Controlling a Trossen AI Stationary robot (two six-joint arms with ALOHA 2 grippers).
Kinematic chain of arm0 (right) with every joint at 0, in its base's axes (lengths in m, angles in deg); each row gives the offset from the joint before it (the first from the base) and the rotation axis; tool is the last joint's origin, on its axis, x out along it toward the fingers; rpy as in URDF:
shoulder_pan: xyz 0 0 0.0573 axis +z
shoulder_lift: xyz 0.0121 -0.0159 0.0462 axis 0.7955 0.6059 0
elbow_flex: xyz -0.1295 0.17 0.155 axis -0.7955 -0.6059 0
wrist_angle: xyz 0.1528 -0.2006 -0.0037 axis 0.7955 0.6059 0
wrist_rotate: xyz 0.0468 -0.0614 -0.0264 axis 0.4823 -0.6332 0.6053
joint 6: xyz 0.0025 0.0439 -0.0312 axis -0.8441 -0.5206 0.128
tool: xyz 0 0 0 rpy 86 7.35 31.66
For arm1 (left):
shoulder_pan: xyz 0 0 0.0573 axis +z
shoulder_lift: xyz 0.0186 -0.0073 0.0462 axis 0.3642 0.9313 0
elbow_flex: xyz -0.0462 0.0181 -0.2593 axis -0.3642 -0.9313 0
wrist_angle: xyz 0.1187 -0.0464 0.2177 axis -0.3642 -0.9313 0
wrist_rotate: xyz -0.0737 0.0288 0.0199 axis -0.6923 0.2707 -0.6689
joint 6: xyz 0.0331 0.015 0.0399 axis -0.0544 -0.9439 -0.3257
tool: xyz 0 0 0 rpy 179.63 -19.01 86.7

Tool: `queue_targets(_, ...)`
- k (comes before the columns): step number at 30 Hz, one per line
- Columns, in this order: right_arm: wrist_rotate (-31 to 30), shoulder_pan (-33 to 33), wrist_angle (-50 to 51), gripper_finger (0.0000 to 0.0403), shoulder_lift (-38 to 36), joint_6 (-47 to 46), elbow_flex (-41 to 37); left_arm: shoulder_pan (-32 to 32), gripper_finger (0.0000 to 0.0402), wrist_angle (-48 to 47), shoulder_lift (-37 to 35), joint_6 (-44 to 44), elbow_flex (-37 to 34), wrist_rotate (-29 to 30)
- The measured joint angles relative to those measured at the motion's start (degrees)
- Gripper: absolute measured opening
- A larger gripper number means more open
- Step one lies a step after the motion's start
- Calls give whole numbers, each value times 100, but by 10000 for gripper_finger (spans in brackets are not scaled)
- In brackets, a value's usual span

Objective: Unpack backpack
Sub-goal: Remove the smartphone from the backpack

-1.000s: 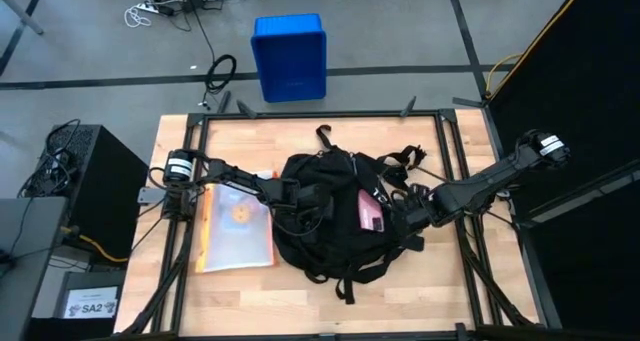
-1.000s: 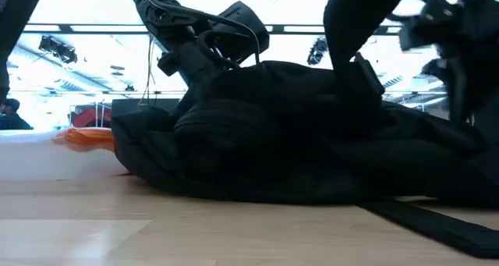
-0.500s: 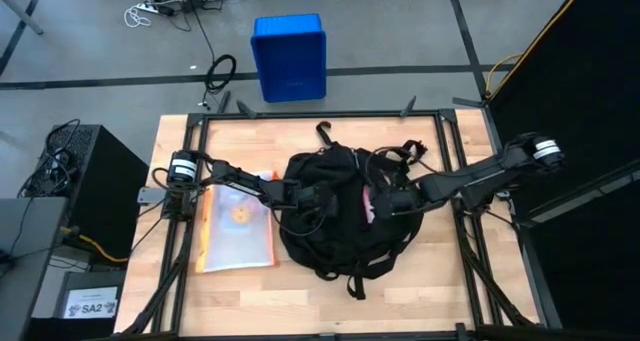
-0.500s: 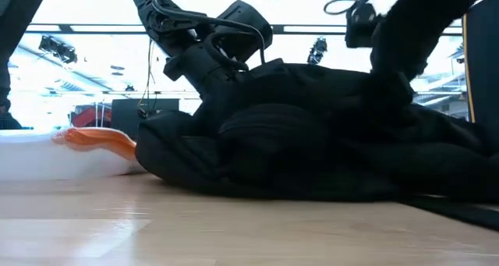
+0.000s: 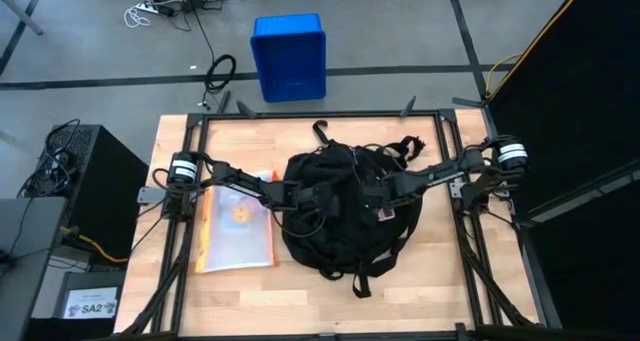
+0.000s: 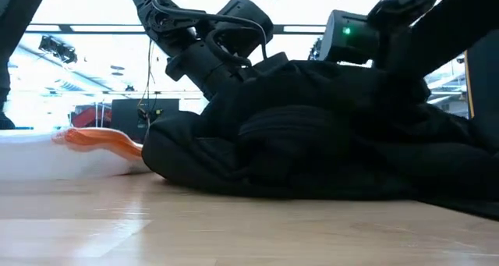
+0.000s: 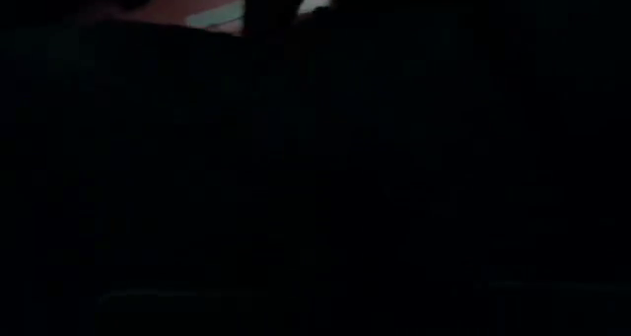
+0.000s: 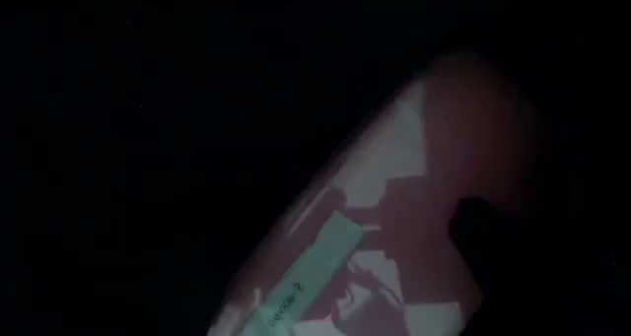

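The black backpack (image 5: 340, 221) lies on the middle of the table, its underside on the wood (image 6: 296, 180). My left gripper (image 5: 306, 196) reaches in from the table's left and is sunk in the bag's upper cloth (image 6: 234, 72). My right gripper (image 5: 375, 198) comes from the table's right, points steeply down and stands in the bag's opening. Its wrist view shows a pink and white item with a teal label (image 8: 385, 247) lying inside the dark bag, close in front of it. From above, that item is mostly hidden under the gripper. My left gripper is shut on the backpack's upper cloth on the side toward the table's left (image 6: 243, 79). It comes slanting down from the left. The black cloth hides the fingertips, so I cannot tell whether it has an edge or a fold. The cloth stands raised there while the bag's bottom stays on the table.
A clear and orange plastic folder (image 5: 238, 226) lies flat on the table under the left arm. Black straps (image 5: 355, 276) trail from the bag toward the near edge. A blue crate (image 5: 290, 56) stands on the floor beyond the far edge.
My right gripper has swung toward the table's left, over the backpack, and sunk into its opening, covering most of the pink item that showed from above before. The backpack's left edge has drawn away from the orange folder.
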Motion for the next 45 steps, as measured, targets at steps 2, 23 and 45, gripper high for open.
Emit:
queue_targets(2,79,-138,71,367,-3,27,3,-16,0,-3,9,2,2,0)
queue_targets(23,279,-691,1100,363,-774,420,-55,-34,0,41,172,133,13,-86)
queue_targets(45,1236,-1279,220,364,-827,425,-855,-38,0,43,176,45,6,-199)
